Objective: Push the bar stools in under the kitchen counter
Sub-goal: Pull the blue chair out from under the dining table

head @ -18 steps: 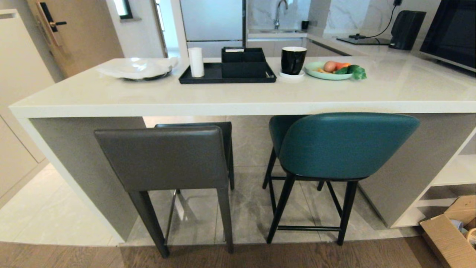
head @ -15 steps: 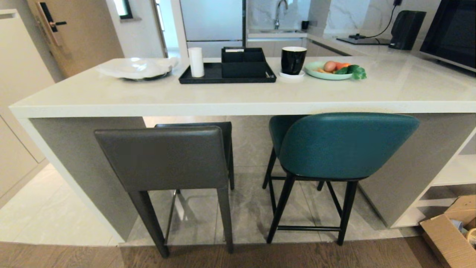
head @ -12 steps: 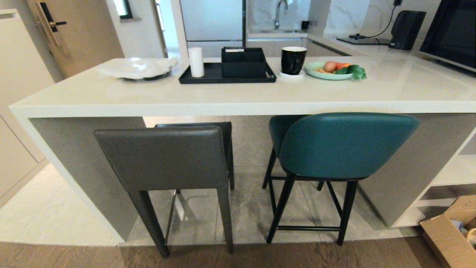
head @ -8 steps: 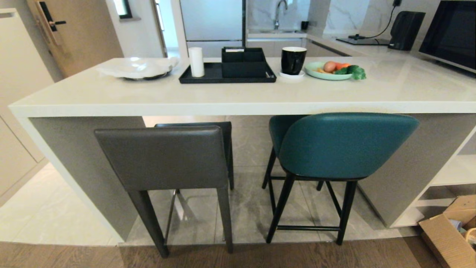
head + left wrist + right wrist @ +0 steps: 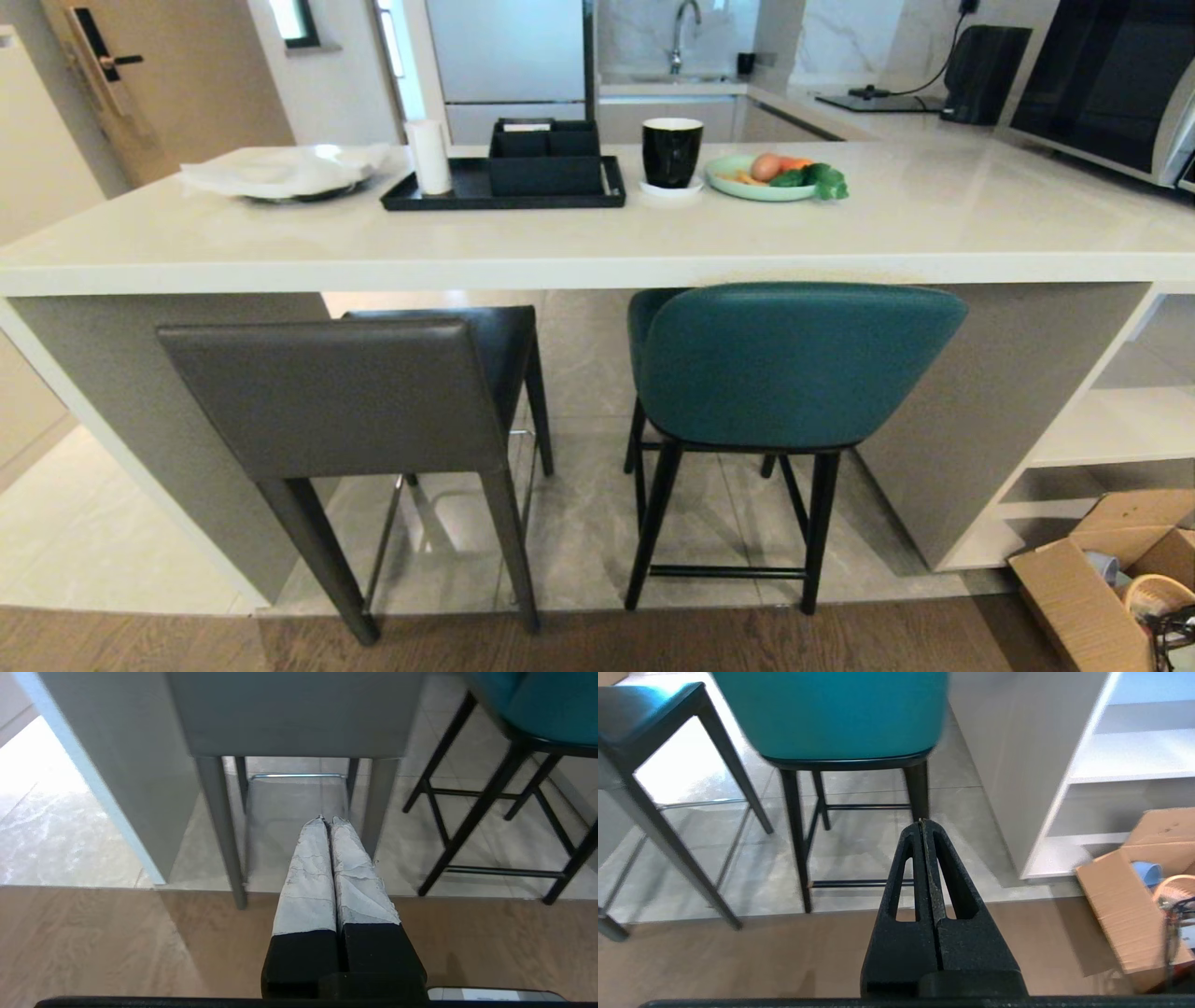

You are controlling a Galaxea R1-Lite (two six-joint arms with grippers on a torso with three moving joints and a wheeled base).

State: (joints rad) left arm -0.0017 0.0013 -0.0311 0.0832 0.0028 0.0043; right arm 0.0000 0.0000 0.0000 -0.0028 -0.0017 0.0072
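Head view: the grey stool point(image 5: 345, 397) and the teal stool point(image 5: 784, 369) stand side by side at the near edge of the white worktop point(image 5: 597, 247), seats partly under it, backs sticking out; grey is nearer the left end panel.

Left wrist view: the left gripper point(image 5: 328, 823) hangs over the floor before the grey stool, its fingers pressed together, holding nothing.

Right wrist view: the right gripper point(image 5: 922, 822) faces the teal stool, fingers closed and empty.
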